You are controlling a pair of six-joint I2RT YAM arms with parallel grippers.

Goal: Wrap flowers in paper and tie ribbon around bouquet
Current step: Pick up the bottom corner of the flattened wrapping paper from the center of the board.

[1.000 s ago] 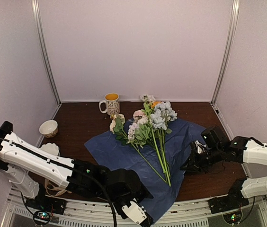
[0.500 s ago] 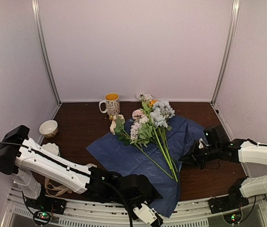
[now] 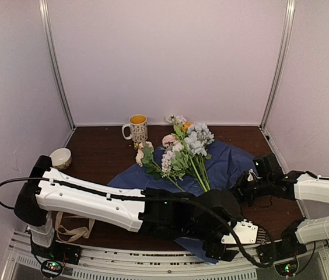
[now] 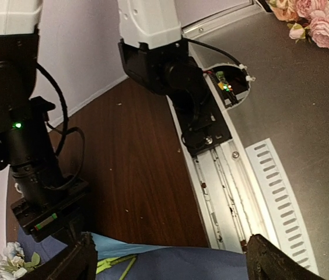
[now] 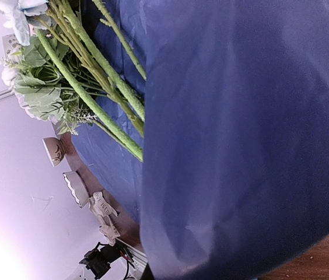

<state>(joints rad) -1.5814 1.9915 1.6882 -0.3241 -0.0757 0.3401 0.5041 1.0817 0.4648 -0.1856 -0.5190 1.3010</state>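
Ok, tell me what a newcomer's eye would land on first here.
First the flowers, pastel blooms on long green stems, lying on the blue paper at the centre of the top view. Next the left arm, stretched across the front edge, with the left tool wide open over the paper's near corner. The right tool sits shut at the paper's right edge.

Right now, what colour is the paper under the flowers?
Navy blue; the paper shows best in the right wrist view.

A patterned mug [image 3: 136, 128] stands near the dark table's [image 3: 94, 149] back wall, a small bowl [image 3: 60, 157] apart to its left.
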